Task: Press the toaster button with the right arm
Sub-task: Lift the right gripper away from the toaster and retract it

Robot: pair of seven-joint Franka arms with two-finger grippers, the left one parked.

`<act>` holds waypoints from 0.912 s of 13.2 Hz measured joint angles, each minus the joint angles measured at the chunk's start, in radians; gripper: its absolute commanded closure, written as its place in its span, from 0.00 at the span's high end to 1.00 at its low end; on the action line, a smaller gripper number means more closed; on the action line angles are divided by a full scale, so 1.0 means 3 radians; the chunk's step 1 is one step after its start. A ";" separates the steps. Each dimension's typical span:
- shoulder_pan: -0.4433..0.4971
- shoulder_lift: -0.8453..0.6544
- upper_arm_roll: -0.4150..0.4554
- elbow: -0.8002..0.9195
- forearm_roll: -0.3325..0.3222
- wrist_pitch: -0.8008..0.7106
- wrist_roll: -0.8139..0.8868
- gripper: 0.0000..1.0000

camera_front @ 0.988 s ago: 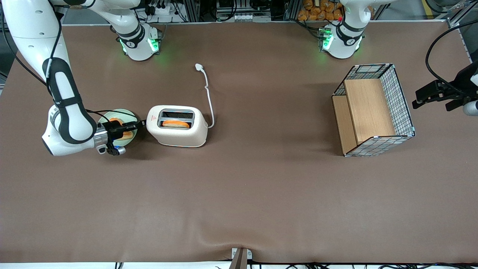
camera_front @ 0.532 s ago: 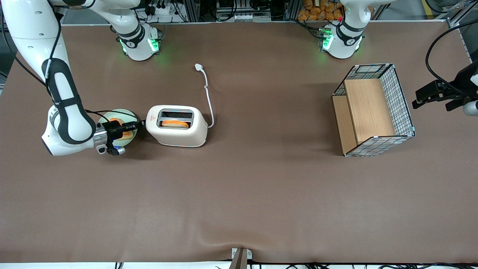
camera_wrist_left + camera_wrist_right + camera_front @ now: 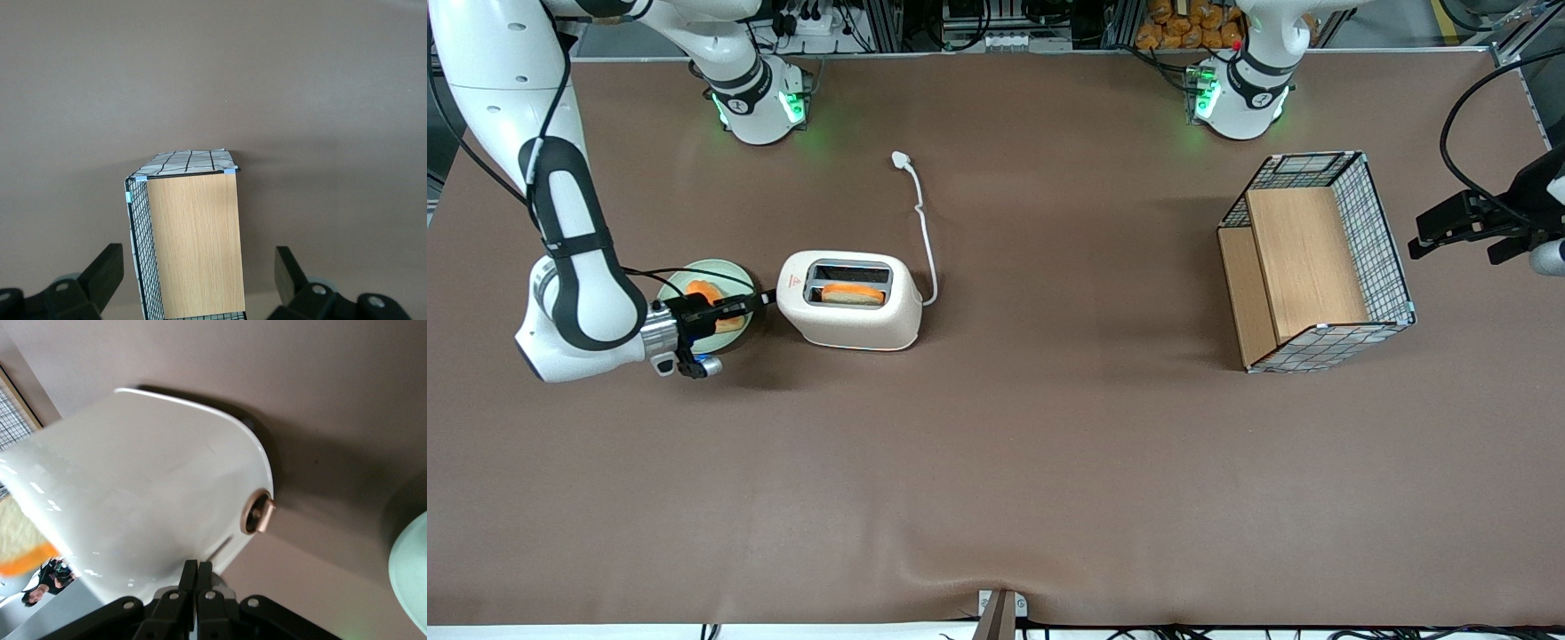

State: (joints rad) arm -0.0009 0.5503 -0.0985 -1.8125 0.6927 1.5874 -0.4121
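Note:
The cream toaster (image 3: pixel 852 313) stands on the brown table with an orange-topped toast slice (image 3: pixel 852 294) in its slot and a red triangle mark by its narrow end. My right arm's gripper (image 3: pixel 765 299) is shut, and its tips are at that narrow end. In the right wrist view the shut fingertips (image 3: pixel 197 565) rest against the toaster's end (image 3: pixel 147 493), right over the pale grey toaster button (image 3: pixel 224 590), which is mostly hidden under them. A round brown knob (image 3: pixel 259 513) sits beside it on the same end. The button does not show in the front view.
A pale green plate (image 3: pixel 690 283) with toast lies under my gripper's wrist, and its rim shows in the right wrist view (image 3: pixel 408 583). The toaster's white cord (image 3: pixel 921 222) runs away from the front camera. A wire basket with wooden boards (image 3: pixel 1316 262) stands toward the parked arm's end.
My right wrist and gripper have risen slightly and shifted a little nearer the front camera, tips still at the toaster's end. The toaster has nudged slightly toward the parked arm's end.

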 measured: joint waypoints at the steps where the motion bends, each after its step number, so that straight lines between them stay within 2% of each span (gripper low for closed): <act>1: 0.0001 0.0010 0.0000 0.0089 -0.0048 -0.0006 0.0035 0.76; 2: 0.0003 0.0018 0.0000 0.0181 -0.0107 -0.0009 0.0082 1.00; 9: 0.0044 0.0029 0.0001 0.0768 -0.0492 -0.0015 0.0255 1.00; 12: 0.0059 0.0016 0.0002 0.1055 -0.0728 -0.0022 0.0257 1.00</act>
State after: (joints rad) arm 0.0169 0.5553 -0.0980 -1.4958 0.4744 1.5808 -0.3351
